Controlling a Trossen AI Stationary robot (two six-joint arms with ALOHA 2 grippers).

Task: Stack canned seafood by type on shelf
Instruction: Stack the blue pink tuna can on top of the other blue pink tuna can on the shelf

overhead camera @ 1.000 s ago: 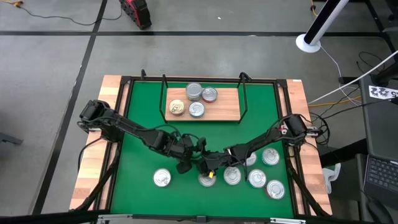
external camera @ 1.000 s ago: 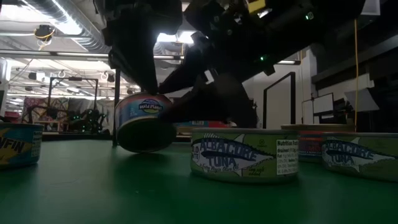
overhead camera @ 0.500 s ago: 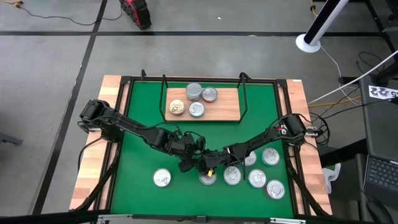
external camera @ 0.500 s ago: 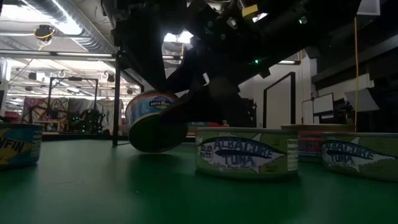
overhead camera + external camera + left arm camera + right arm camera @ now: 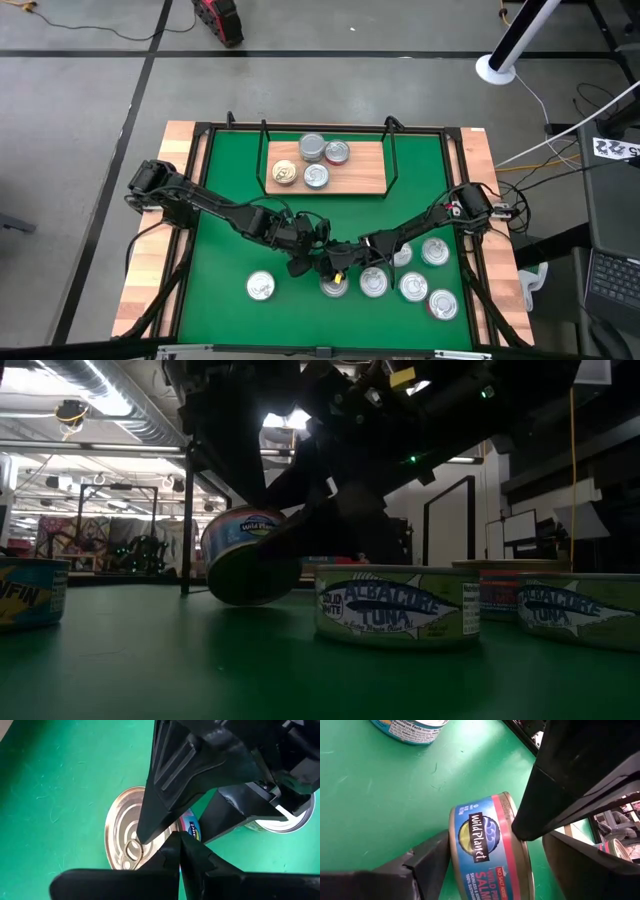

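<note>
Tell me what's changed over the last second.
The salmon can tipped further and shifted a little toward the tuna can, which slid slightly right in the low view. Both hands, left and right, stayed at it. The shelf and its cans are unchanged.

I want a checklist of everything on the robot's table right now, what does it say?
Surface: green mat on a wooden table.
Job's things: four round tins on the light-wood shelf; seven silver-lidded tins on the mat, five near the front edge and two farther back; a tilted blue-and-red salmon tin between both grippers.
Clutter: nothing seen.
Grippers: left gripper and right gripper meet at the tilted tin; who holds it is unclear.
Cables: wires on the floor at right.
Surroundings: white pole base, red object on the floor.
</note>
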